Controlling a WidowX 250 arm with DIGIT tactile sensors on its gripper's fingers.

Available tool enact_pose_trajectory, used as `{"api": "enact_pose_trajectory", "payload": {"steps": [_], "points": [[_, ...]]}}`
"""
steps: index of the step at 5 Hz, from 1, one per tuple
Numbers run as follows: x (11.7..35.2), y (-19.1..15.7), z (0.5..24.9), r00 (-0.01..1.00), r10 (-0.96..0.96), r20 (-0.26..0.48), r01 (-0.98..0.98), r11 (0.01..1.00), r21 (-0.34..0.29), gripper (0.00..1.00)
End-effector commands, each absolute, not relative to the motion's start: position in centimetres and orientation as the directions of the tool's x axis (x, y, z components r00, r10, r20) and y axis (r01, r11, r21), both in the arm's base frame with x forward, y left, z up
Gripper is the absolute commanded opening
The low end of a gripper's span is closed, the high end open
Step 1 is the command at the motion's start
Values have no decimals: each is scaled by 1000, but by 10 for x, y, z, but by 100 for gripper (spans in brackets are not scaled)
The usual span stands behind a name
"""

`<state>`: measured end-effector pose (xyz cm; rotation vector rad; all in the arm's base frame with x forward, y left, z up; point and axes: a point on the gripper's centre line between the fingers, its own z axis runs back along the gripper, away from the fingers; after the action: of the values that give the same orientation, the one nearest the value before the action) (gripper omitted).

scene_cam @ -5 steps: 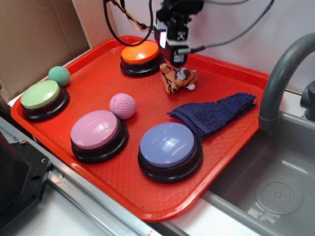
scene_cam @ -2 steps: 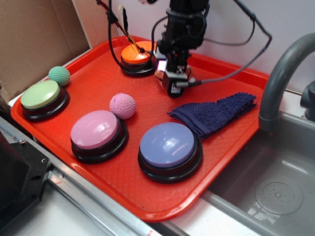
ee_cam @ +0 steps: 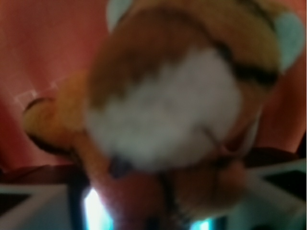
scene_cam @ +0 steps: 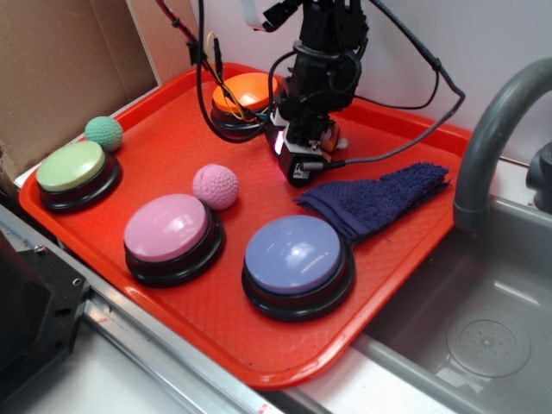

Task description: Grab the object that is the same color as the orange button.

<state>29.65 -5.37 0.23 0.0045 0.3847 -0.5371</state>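
Observation:
The orange button (scene_cam: 246, 90), a glossy dome on a black base, stands at the back of the red tray (scene_cam: 259, 366). Just in front and right of it, my gripper (scene_cam: 304, 148) is down low over the object, the small orange striped plush tiger. The arm hides nearly all of the tiger in the exterior view. In the wrist view the tiger (ee_cam: 163, 105) fills the frame, blurred, with its white muzzle in the middle and black stripes above. The fingers do not show clearly in either view, so the jaws' state is unclear.
On the tray are a pink knobbly ball (scene_cam: 215, 186), pink button (scene_cam: 172, 235), purple button (scene_cam: 297, 263), green button (scene_cam: 76, 172), green ball (scene_cam: 103, 132) and a dark blue cloth (scene_cam: 375, 200) beside the gripper. A grey faucet (scene_cam: 492, 129) and sink (scene_cam: 483, 336) lie right.
The gripper has come down from above the tiger onto it, moving forward and lower. The tiger, plainly visible a second ago, is now covered by the arm.

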Motion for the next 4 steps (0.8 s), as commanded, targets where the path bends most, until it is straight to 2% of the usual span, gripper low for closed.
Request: {"api": "enact_pose_trajectory", "payload": {"steps": [1,2,3,4], "points": [[282,-67,8,802,-489,-343,494,866,-79,0],[267,-71,58,853,-444,-274,437,895,-90,0],[242,-67,106,937,-305,-169,295,952,-82,0],[204,-49,154,975,-213,-59,206,972,-111,0]]}}
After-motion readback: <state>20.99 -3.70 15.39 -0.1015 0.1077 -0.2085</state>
